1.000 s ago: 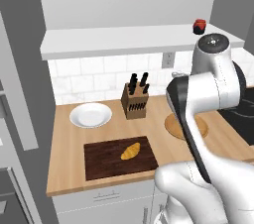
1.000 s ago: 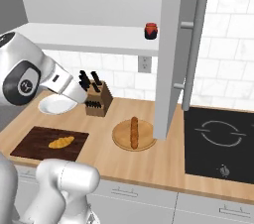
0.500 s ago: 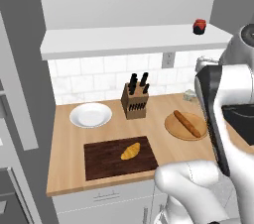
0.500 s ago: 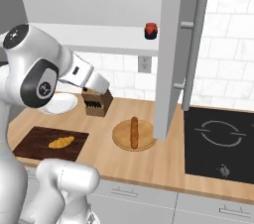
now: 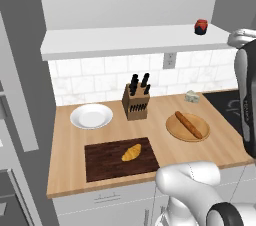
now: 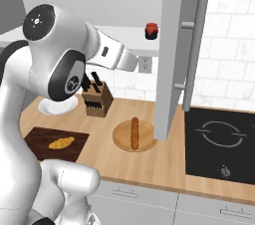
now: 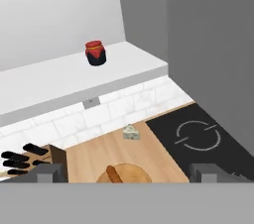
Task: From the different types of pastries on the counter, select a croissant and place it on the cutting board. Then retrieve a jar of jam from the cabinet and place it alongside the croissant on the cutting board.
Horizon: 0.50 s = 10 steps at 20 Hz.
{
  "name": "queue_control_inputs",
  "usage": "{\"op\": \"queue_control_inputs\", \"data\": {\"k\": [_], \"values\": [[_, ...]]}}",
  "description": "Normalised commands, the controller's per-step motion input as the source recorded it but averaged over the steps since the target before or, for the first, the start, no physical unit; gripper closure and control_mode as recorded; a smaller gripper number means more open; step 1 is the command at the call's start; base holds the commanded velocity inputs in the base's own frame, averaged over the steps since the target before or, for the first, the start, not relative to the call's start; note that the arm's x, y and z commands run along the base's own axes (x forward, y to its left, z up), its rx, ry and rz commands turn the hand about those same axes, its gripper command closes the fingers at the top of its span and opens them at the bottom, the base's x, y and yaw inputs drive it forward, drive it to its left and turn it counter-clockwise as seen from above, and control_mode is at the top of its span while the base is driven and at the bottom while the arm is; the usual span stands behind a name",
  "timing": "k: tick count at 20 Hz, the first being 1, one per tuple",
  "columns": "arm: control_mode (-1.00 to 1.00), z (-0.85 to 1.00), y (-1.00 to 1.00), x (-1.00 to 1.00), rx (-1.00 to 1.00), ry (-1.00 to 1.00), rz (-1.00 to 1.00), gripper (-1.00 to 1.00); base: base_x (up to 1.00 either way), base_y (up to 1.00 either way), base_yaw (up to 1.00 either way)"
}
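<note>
So your croissant (image 5: 131,153) sits on the cutting board (image 5: 100,162), jam jar (image 7: 95,53) up on the cabinet (image 7: 59,82) shelf, hand (image 7: 126,172) wide open, empty.

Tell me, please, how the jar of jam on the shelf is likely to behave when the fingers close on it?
The jar of jam looks squat and upright, so it should resist tipping. Its rounded, smooth-looking sides may slip or twist between flat fingers. It probably stays rigid.

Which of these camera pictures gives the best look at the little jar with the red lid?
The hand view: the jar stands near the middle of the picture on the shelf, unobstructed. The left base view shows it small at the shelf's far right end; the right base view shows it small beside the tall grey panel.
</note>
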Motion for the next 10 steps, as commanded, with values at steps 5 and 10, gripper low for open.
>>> {"op": "queue_control_inputs", "data": {"k": [5,10], "values": [[-1.0,0.0,0.0,0.02,-0.03,0.0,0.02,-1.0,0.0,0.0,0.0],[-1.0,0.02,0.0,0.55,-0.02,-0.02,0.0,-1.0,0.0,0.0,0.0]]}}
